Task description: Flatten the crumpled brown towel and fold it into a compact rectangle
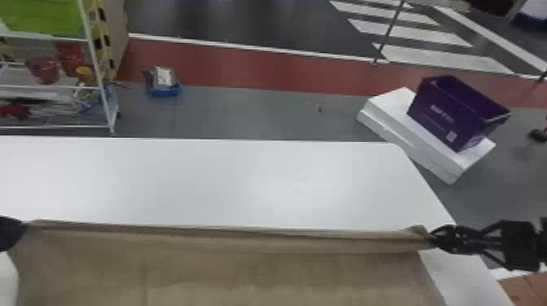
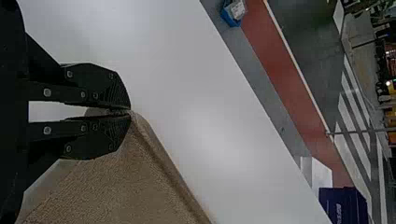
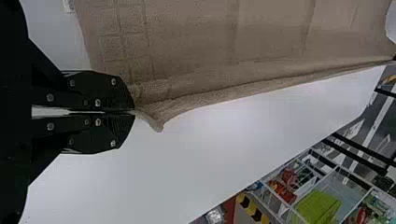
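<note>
The brown towel [image 1: 228, 268] is spread wide between the two grippers, its far edge drawn nearly straight with a narrow rolled or folded strip along it. At the head view's left edge, my left gripper [image 1: 12, 232] is at the towel's far left corner; in its wrist view the left gripper [image 2: 130, 112] is shut on that corner of the towel [image 2: 126, 182]. My right gripper [image 1: 437, 236] holds the far right corner; in the right wrist view the right gripper [image 3: 133, 112] is shut on it, a small tip of towel [image 3: 196, 86] bunched beside the fingertips.
The white table [image 1: 228, 179] extends beyond the towel, its right edge slanting near my right gripper. Past it on the floor, a purple bin [image 1: 451, 114] stands on white boxes [image 1: 386, 118]. A wire shelf [image 1: 93, 61] stands behind at the left.
</note>
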### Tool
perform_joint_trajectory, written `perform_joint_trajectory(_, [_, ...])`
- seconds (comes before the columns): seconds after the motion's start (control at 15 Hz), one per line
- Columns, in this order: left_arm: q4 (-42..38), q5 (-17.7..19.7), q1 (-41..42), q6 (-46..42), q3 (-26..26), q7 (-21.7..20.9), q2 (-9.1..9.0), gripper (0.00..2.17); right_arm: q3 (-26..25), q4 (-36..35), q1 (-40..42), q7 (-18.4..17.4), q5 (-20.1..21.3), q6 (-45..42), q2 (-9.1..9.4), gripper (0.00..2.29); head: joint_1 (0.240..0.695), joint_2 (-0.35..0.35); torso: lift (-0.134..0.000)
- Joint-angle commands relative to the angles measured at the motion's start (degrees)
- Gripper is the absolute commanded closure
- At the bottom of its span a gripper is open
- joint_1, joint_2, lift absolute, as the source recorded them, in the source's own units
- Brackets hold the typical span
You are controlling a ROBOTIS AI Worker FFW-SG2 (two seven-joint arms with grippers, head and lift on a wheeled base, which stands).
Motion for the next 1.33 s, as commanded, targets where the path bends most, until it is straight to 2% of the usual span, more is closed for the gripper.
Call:
perform_joint_trajectory(0.0, [2.7,-0.3,-3.2,0.0,-0.7,1.0,-0.15,1.02,-0.2,0.0,-0.6,-0.3,-1.7,1.5,-0.02,1.10,0.695,-0.259,-0.124])
perform_joint_trajectory(0.13, [5.4,-0.7,-6.5,0.0,-1.8,2.2,-0.15,1.02,-0.2,0.0,-1.4,-2.3,-2.3,2.9,0.07,1.10,0.695,-0.256,-0.124])
perform_joint_trajectory(0.27, [8.3,-1.3,-9.4,0.1,-3.5,3.5,-0.15,1.02,0.2,0.0,-3.1,-2.8,-3.7,5.1,0.16,1.10,0.695,-0.256,-0.124])
perform_joint_trajectory(0.47, [9.9,-1.8,-11.5,1.4,-7.0,5.7,-0.15,1.02,0.5,-0.3,-4.1,-3.3,-3.7,5.7,0.07,1.10,0.695,-0.263,-0.124])
perform_joint_trajectory(0.73, [9.4,-3.0,-10.5,2.1,-9.0,3.4,-0.15,1.02,1.0,-0.6,-2.3,-2.5,-3.6,4.6,-0.02,1.10,0.695,-0.284,-0.124])
perform_joint_trajectory(0.93, [9.5,-4.4,-9.8,2.1,-11.5,3.6,-0.15,0.59,1.2,-0.6,-2.0,-2.6,-3.6,4.1,0.07,1.10,0.695,-0.299,-0.124])
perform_joint_trajectory(1.2, [11.4,-6.5,-10.3,2.1,-17.3,6.5,-0.15,0.56,2.0,-0.6,-2.0,-2.7,-3.6,3.7,0.16,1.10,0.695,-0.322,-0.124])
perform_joint_trajectory(1.27, [13.3,-8.2,-11.6,2.1,-18.5,6.5,-0.15,0.56,2.1,-0.6,-2.0,-2.7,-3.6,3.7,0.16,1.10,0.695,-0.327,-0.124])
